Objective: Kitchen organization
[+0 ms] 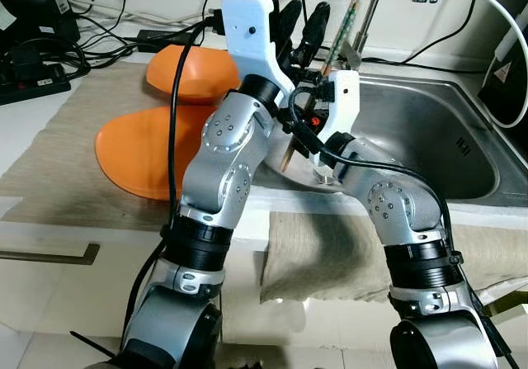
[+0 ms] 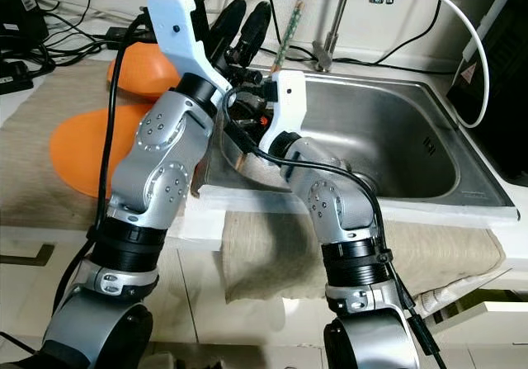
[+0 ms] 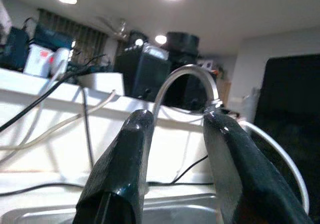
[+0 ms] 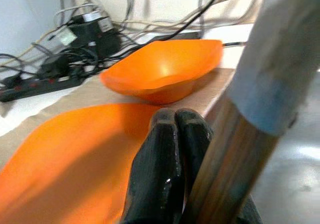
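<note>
My left gripper (image 1: 302, 21) is raised over the counter's back edge by the sink (image 1: 429, 142); its two black fingers (image 3: 131, 149) stand open with nothing between them. Just below it, my right gripper (image 4: 175, 118) is shut and holds a long wooden stick (image 1: 340, 43) with a patterned upper end. The stick slants up toward the tap. The right fingers are mostly hidden behind my left forearm in the eye views. In the right wrist view the stick (image 4: 227, 164) runs close beside the shut fingers. An orange bowl (image 1: 191, 73) and an orange plate (image 1: 144, 150) lie on the mat to the left.
A beige mat (image 1: 58, 138) covers the counter left of the steel sink. The tap (image 1: 373, 10) and a white hose (image 1: 503, 30) rise behind the basin. A power strip (image 1: 33, 80) and cables crowd the back left. A cloth (image 1: 330, 257) hangs over the counter front.
</note>
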Available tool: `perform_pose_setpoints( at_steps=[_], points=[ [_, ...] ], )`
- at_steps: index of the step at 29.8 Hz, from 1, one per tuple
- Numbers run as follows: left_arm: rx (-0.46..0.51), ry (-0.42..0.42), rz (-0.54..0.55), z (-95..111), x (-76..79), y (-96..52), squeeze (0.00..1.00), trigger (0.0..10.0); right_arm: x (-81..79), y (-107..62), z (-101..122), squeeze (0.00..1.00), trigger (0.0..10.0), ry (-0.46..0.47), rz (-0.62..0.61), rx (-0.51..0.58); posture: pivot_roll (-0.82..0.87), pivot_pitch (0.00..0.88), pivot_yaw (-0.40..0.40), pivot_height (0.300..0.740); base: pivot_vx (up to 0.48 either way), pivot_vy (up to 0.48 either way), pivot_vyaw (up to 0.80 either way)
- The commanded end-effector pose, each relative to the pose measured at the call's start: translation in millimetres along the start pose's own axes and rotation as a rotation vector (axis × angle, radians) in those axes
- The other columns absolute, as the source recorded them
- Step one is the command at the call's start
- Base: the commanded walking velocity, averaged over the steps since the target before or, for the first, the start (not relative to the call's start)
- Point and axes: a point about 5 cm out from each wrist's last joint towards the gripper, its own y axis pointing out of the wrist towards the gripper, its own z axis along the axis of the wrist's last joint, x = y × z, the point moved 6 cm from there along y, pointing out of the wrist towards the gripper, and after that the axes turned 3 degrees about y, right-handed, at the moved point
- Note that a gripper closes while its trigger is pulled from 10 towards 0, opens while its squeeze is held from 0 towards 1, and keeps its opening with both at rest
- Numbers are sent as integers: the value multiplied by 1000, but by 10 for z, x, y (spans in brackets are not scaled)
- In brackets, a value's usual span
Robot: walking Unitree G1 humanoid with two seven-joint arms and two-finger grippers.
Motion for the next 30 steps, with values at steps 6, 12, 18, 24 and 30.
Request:
perform_pose_setpoints(
  at_steps=[6,12,18,24,30],
  points=[
    [-20,21,1,-13,-43,11,0,10000,398,-47,325,0,0,-67,-124,85,22,0,-63,732,0,0,0],
    [-43,46,6,-57,-126,-28,0,10000,796,-138,451,0,0,-114,-248,108,20,0,-61,732,0,0,0],
    [-99,79,-23,-149,-167,-148,0,10000,1246,-279,426,0,0,-286,-379,24,20,0,-58,732,0,0,0],
    [-123,86,-31,-183,-192,-217,0,10000,1460,-347,336,0,0,-524,-436,-116,21,0,-58,732,0,0,0],
    [-131,86,-18,-177,-250,-240,0,10000,1521,-304,150,0,0,-822,-412,-283,27,0,-58,732,0,0,0]
  ],
)
